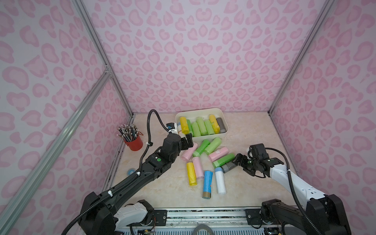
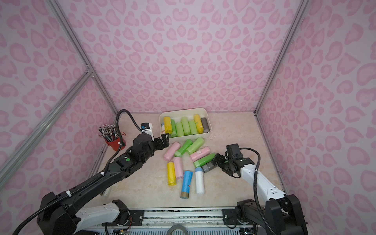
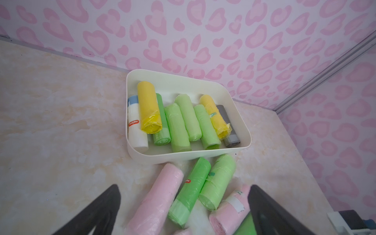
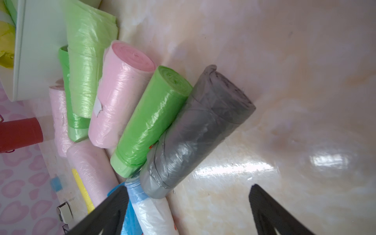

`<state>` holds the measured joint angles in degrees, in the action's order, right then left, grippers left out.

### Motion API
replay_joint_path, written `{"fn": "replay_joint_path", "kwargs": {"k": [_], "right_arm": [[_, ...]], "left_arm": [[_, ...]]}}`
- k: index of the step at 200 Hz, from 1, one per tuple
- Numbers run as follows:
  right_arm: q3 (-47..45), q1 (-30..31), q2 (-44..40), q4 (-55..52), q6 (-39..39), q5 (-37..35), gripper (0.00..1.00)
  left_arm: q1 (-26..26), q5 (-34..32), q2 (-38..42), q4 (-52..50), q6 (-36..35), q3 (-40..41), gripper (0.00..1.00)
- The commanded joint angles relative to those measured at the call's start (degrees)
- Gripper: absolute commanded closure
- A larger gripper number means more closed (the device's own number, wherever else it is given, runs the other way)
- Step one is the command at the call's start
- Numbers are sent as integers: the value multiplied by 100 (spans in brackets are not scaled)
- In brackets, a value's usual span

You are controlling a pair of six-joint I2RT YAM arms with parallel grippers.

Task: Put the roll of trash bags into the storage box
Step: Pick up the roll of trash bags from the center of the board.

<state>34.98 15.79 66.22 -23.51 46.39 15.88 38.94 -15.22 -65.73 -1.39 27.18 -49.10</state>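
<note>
The storage box [image 1: 203, 111] [image 2: 183, 111] [image 3: 183, 157], a cream-white tub, stands at the back of the table and holds several rolls in yellow, green, white and grey. Several more rolls of trash bags lie loose in front of it, among them a pink roll [image 3: 154, 201] and a grey roll [image 1: 228, 167] [image 4: 199, 130]. My left gripper [image 1: 188, 140] [image 3: 184, 186] hangs open over the pink and green rolls, near the box's front left corner. My right gripper [image 1: 237, 160] [image 4: 189, 186] is open and empty, low beside the grey roll's end.
A red pencil cup [image 1: 134, 141] [image 2: 115, 142] stands at the left wall. A small blue ring [image 1: 131, 172] lies by the left table edge. A blue roll [image 1: 207, 183] and a white roll [image 1: 220, 181] lie nearest the front. Pink walls enclose three sides.
</note>
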Motion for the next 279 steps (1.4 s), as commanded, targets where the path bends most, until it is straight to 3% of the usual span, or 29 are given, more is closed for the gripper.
{"fn": "replay_joint_path", "kwargs": {"k": [1, 61, 213, 279], "right_arm": [[-120, -6, 44, 355, 431, -82, 1], [-317, -6, 188, 871, 974, -243, 20], [-362, 419, 1143, 1206, 1100, -659, 32], [-273, 504, 1287, 773, 903, -1076, 44]], "left_arm": [[0, -89, 236, 152, 144, 117, 0], [0, -68, 283, 183, 95, 214, 0], [-9, -11, -110, 245, 29, 199, 0], [-26, -49, -141, 206, 5, 201, 0]]}}
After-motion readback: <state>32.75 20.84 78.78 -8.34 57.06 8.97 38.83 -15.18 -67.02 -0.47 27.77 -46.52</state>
